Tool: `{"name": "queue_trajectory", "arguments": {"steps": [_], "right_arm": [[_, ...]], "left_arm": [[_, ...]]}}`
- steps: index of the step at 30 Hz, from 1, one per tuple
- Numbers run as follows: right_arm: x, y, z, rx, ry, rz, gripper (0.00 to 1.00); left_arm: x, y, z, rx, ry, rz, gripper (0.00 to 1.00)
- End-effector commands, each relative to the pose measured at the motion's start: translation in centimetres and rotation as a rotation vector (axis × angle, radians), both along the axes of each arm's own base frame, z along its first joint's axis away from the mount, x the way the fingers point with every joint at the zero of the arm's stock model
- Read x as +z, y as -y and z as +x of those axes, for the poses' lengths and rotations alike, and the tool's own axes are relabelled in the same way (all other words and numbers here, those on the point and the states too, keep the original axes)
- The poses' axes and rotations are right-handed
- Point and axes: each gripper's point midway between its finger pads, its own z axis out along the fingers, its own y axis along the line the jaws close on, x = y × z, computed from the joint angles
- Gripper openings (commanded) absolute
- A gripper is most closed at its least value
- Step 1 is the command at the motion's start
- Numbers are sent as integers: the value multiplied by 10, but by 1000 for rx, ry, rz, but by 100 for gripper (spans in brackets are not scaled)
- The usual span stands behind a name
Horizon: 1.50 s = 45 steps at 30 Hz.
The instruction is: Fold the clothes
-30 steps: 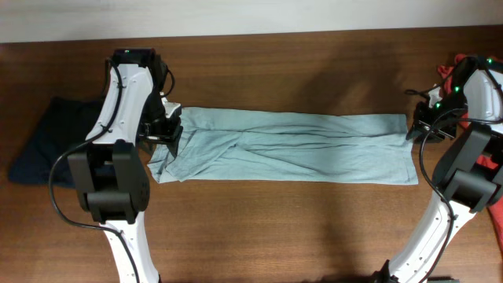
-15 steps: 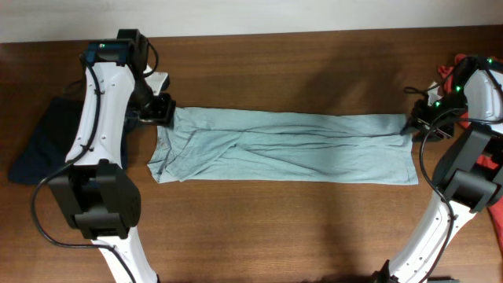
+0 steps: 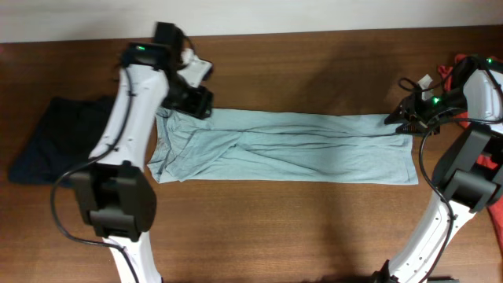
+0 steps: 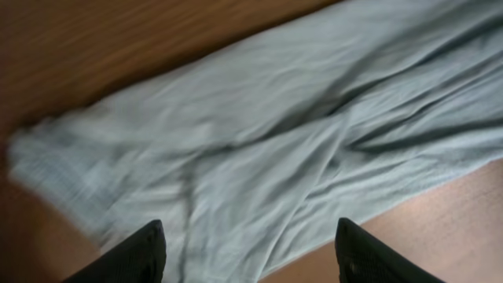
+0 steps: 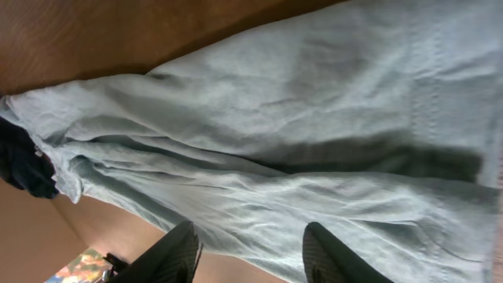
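Observation:
The clothes' pale grey-blue T-shirt (image 3: 291, 148) lies across the table's middle as a long flat strip, wrinkled at its left end. My left gripper (image 3: 198, 101) hovers over the strip's top left corner. In the left wrist view it (image 4: 250, 255) is open, with the shirt (image 4: 259, 134) below and nothing between its fingers (image 4: 141, 253). My right gripper (image 3: 397, 118) is at the strip's top right corner. It (image 5: 251, 255) is open above the fabric (image 5: 299, 118), holding nothing. A dark navy garment (image 3: 47, 137) lies at the far left.
A red-orange garment (image 3: 451, 71) sits at the right edge behind the right arm, with more red (image 3: 497, 214) lower down. The navy garment (image 5: 20, 161) also shows in the right wrist view. Bare brown table (image 3: 283, 228) runs along the front, and more bare wood (image 3: 314, 67) lies behind the shirt.
My left gripper has swung from the shirt's left end up and to the right, over its top left corner. My right gripper's jaws have widened, and it has shifted slightly left.

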Motion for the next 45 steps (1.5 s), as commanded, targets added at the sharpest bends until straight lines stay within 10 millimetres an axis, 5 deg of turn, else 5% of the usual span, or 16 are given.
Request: {"name": "queue_trajectory", "arguments": {"steps": [1, 5, 13, 23, 31, 45], "right_arm": [[23, -14, 10, 39, 74, 0, 52], [23, -20, 12, 56, 78, -1, 56], [23, -21, 12, 56, 79, -2, 56], [22, -20, 13, 56, 83, -3, 57], [22, -20, 13, 56, 83, -4, 57], [22, -20, 13, 56, 80, -2, 57]], "left_arm": [[-29, 30, -16, -125, -31, -3, 70], [-64, 65, -8, -287, 76, 59, 72], [-66, 106, 3, -526, 241, 115, 69], [-92, 106, -15, -578, 175, 127, 50], [-114, 111, -36, -660, 81, 85, 48], [-109, 100, -33, -650, 77, 152, 3]]}}
